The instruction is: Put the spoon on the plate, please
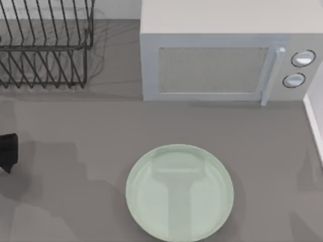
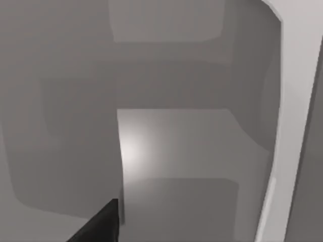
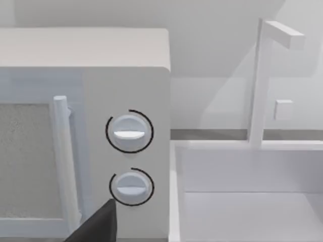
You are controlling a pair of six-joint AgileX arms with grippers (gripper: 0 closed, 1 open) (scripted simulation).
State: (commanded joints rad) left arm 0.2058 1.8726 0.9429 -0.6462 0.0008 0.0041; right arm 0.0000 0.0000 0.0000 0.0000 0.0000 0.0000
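The large round pale mint-green glossy plate (image 1: 179,191) lies on the grey table (image 1: 75,131) near the front edge, a little right of centre; its lowest rim is cut off by the bottom of the top view. Nothing rests on its glossy face, which carries only pale reflections. Bare table surrounds it on both sides and stretches back to the white box-shaped microwave oven (image 1: 227,55), which stands at the rear right with its door shut, a vertical bar handle and two round dials. A black wire dish rack (image 1: 45,43) occupies the rear left corner, partly cropped by the frame. A white raised edge (image 1: 314,126) borders the table's right side.

The left gripper (image 1: 7,152) is a dark shape at the far left edge of the top view, mostly cut off, so I cannot tell how its fingers stand. The left wrist view gives grey and white surfaces that are hard to make out, with a dark fingertip (image 2: 101,226) at the lower edge.

The right wrist view faces the microwave's dials and a white sink basin (image 3: 242,201) beside it, with a dark fingertip (image 3: 98,224) low in the picture; whether that hand is spread or closed I cannot tell.
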